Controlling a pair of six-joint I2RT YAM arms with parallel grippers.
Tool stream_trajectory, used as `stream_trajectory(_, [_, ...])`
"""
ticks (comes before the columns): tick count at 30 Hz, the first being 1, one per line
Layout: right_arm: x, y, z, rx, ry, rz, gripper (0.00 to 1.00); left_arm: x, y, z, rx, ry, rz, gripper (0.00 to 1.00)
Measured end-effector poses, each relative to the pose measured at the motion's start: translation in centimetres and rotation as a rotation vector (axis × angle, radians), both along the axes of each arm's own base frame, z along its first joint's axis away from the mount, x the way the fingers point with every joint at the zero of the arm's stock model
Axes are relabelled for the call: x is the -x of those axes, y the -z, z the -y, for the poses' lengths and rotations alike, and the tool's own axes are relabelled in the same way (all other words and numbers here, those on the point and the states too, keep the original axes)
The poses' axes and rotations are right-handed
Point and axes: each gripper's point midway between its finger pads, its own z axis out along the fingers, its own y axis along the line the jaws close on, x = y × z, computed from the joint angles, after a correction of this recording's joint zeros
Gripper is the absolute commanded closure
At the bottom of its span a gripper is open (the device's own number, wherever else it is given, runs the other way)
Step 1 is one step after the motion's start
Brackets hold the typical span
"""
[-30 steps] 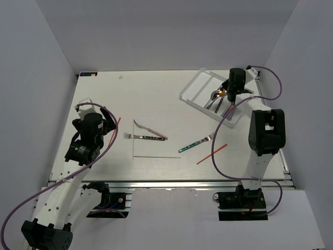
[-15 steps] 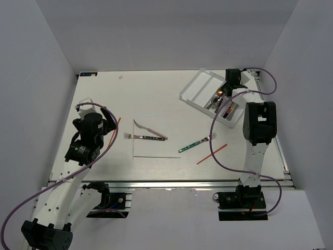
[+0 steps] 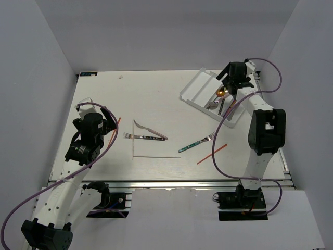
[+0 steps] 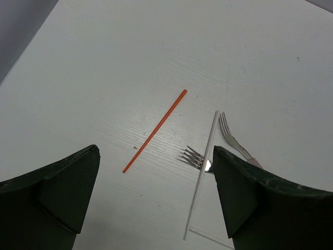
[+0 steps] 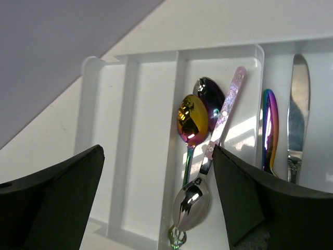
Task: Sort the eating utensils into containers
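My right claw [image 5: 156,195] hangs wide open and empty over the white tray [image 5: 151,130], which sits at the upper right of the overhead view. One compartment holds a gold spoon [image 5: 191,120], a purple spoon [image 5: 210,96] and a pink-handled spoon [image 5: 214,143]. The next one to the right holds an iridescent utensil [image 5: 269,130] and a silver knife [image 5: 297,109]. My left claw [image 4: 156,198] is spread apart and empty above the desk [image 4: 104,52]. On the desk lie two red chopsticks [image 4: 155,130], a pale chopstick [image 4: 200,177], a small fork [image 4: 192,156] and a longer fork [image 4: 231,138].

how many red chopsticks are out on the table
2. The left red chopstick lies beside the left arm; the right red chopstick lies just nearer than the teal-handled fork. Others may be hidden.
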Motion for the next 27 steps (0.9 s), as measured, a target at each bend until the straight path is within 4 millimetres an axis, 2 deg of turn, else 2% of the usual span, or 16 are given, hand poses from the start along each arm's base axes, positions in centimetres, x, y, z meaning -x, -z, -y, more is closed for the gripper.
stream_trajectory(4, [3.0, -5.4, -1.1, 0.066, -0.052, 0.061, 0.11, -0.1, 0.1, 0.0, -0.002, 0.000, -0.006, 0.02])
stream_trajectory(7, [6.3, -6.9, -3.5, 0.126, -0.110, 0.064, 0.11, -0.1, 0.3, 0.0, -0.004, 0.000, -0.012, 0.02])
stream_trajectory(10, [10.6, -5.2, -7.2, 0.208, -0.185, 0.013, 0.11, -0.2, 0.5, 0.1, -0.004, 0.003, -0.019, 0.02])
stream_trajectory(13, [14.7, -1.6, -10.6, 0.257, -0.273, -0.091, 0.11, -0.4, 0.7, 0.4, -0.001, 0.016, -0.024, 0.02])
stream_trajectory(14, [15.9, -0.4, -11.2, 0.259, -0.289, -0.131, 0.11, -0.5, 0.8, 0.8, 0.006, 0.038, -0.028, 0.02])
stream_trajectory(16, [17.9, 1.7, -10.8, 0.260, -0.286, -0.195, 0.11, -0.8, 1.5, 2.2, 0.027, 0.116, -0.049, 0.02])
stream_trajectory(18, [20.0, 3.2, -9.0, 0.252, -0.257, -0.242, 0.11, -1.3, 2.5, 4.2, 0.044, 0.199, -0.091, 0.02])
stream_trajectory(20, [21.7, 3.1, -7.1, 0.237, -0.223, -0.250, 0.11, -1.6, 3.8, 6.9, 0.044, 0.281, -0.156, 0.02])
stream_trajectory(23, [22.9, 1.3, -4.9, 0.174, -0.177, -0.196, 0.11, -2.0, 5.2, 13.6, 0.001, 0.445, -0.249, 0.02])
stream_trajectory(27, [23.6, -0.9, -2.1, 0.086, -0.141, -0.132, 0.11, -2.4, 6.4, 24.0, -0.055, 0.646, -0.311, 0.02])
